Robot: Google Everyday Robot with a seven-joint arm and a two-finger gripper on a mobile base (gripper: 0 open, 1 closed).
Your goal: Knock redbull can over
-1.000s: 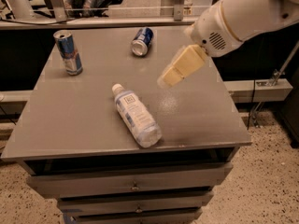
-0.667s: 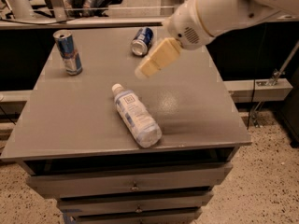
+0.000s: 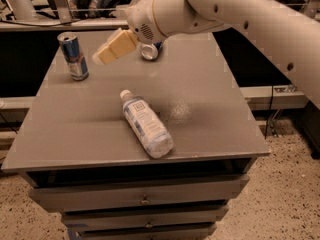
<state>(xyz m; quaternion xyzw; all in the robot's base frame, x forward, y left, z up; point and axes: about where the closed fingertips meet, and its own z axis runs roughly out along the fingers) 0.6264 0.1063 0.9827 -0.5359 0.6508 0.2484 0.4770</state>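
Since a second ago we have swung our arm (image 3: 235, 14) across the desk (image 3: 210, 129), from the right-hand side of the view toward the far left corner. The gripper (image 3: 100, 58) now sits much closer to the redbull can (image 3: 74, 56) than it did. Nothing on the desk has shifted in that time.

Nearest to the camera we see the desk's front, with a stack of shallow drawers (image 3: 140, 198) under the grey top and speckled floor (image 3: 292, 184) to either side. Just behind the front edge lies a clear plastic bottle (image 3: 147, 126) on its side. Its base points toward the front edge and its white cap (image 3: 126, 93) toward the back, and it is set at a slant across the middle of the top.

Farther back, our gripper hangs over the far left part of the desk, and its cream fingers (image 3: 117, 45) angle down and to the left of the view. The fingers are wide open with a gap between them, and they grasp nothing. Their tips point at the upper half of the redbull can, near it but apart from it, with bare desk showing between the two.

The redbull can stands upright near the far left corner, silver top up and blue and silver panels facing us, well apart from the bottle.

Behind the gripper's wrist a shorter, darker blue can (image 3: 149, 51) lies on its side near the back edge with its silver end turned toward us. The white arm partly covers it.
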